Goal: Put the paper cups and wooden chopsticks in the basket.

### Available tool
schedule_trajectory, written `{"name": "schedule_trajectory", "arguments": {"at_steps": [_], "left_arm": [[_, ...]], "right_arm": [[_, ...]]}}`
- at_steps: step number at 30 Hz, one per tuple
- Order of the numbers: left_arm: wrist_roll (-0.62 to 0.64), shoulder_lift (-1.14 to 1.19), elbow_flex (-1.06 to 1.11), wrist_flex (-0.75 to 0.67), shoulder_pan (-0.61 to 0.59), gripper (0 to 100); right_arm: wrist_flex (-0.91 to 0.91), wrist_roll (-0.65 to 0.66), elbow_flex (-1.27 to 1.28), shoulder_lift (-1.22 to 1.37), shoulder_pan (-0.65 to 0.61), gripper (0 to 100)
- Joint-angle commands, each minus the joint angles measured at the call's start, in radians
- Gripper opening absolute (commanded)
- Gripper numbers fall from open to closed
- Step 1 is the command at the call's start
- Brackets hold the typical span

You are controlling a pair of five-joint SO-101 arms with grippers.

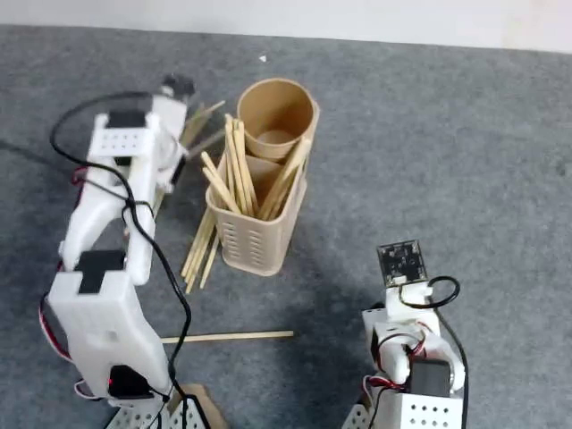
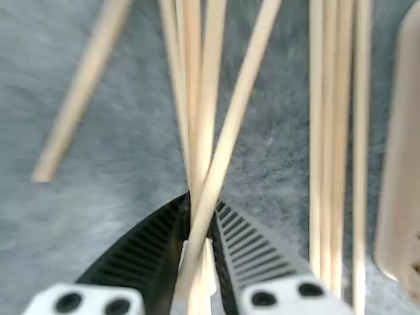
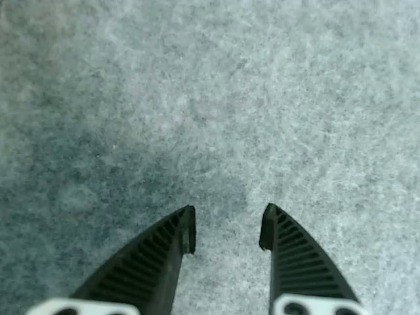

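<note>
Held chopsticks [image 2: 226, 131]: a small bundle, a few sticks crossing one another, clamped at one end in the left gripper [image 2: 200, 213], whose jaws are closed tight on them. In the high view we place this grip at the upper left of the frame, the sticks' long axis running out from the fingers toward the upper right, low and near flat over the carpet [image 1: 447, 161]. The basket [image 1: 250, 246] stands just to the right of that grip, in the middle of the frame, its open mouth facing up; it already holds the paper cups [image 1: 279, 107], stacked at its upper end, and a sheaf of chopsticks [image 1: 234, 170] leaning at its near end. We judge the coming move turns on this: the mouth lies right of and above the held ends, so the bundle has to be lifted, swung right and tipped toward upright before release, or the free ends will catch the rim or the sticks already inside. More loose chopsticks [image 1: 198, 250] lie on the carpet against the basket's left side, their length running lower left to upper right, well within the left arm's side. A single chopstick [image 1: 228, 337] lies apart, below the basket, long axis left to right across the frame, between the two arm bases. The right gripper [image 3: 227, 230] sits at the lower right, jaws parted, nothing between them, bare carpet beneath; the left arm is plainly the nearer one to the basket.
</note>
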Motion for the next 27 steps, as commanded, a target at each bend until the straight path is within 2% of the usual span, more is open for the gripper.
{"name": "schedule_trajectory", "arguments": {"at_steps": [1, 8, 15, 23, 27], "left_arm": [[-0.006, -0.151, -0.119, 0.083, -0.008, 3], [0.057, -0.334, -0.232, 0.132, 0.033, 3], [0.13, -0.518, -0.325, 0.123, 0.234, 3], [0.213, -0.605, -0.348, -0.061, 0.381, 3], [0.242, -0.607, -0.346, -0.097, 0.45, 1]], "right_arm": [[0.005, 0.009, 0.117, -0.012, 0.01, 17.0], [0.005, 0.009, 0.117, -0.012, 0.01, 17.0], [0.005, 0.009, 0.117, -0.012, 0.01, 17.0], [0.005, 0.009, 0.117, -0.012, 0.01, 17.0], [0.005, 0.009, 0.117, -0.012, 0.01, 17.0]]}}
